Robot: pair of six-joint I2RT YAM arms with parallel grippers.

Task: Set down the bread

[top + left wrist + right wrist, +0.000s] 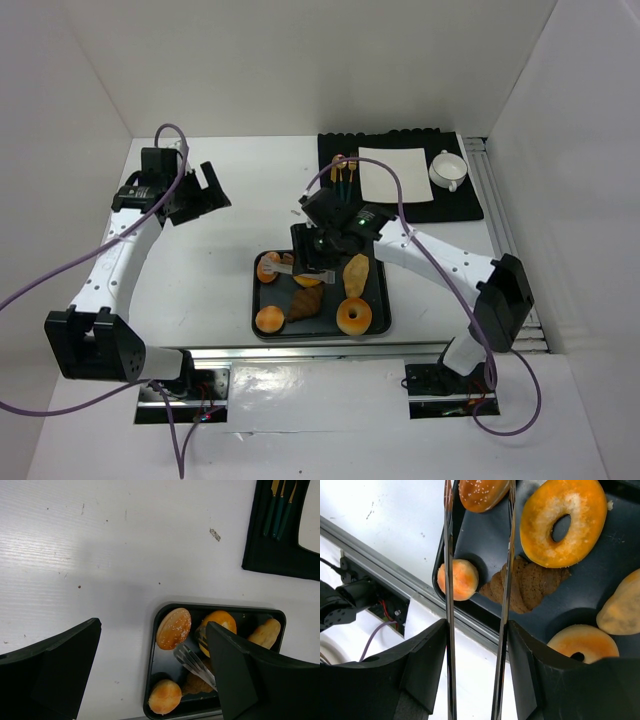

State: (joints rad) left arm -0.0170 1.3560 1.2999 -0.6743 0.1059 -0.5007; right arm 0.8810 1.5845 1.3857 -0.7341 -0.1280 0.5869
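1. Holding tongs (pixel 507 555): right gripper (pixel 314 254), clamped on them, blades apart either side of sesame bun (pixel 480 492).
2. Lying in tray (pixel 254 300): bun, apparently not yet lifted.
3. Left gripper (pixel 203 189): spread wide, empty, above table (pixel 215 265).
4. Outstanding: grasp, carry, placement.

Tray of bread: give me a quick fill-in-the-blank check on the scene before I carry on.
1. The right gripper grips metal ____ above the black tray.
2. Ring doughnuts on the tray number ____.
3. The left gripper is open and holds ____.
4. The bun at the top of the right wrist view carries ____ seeds.
Missing words: tongs; two; nothing; sesame.
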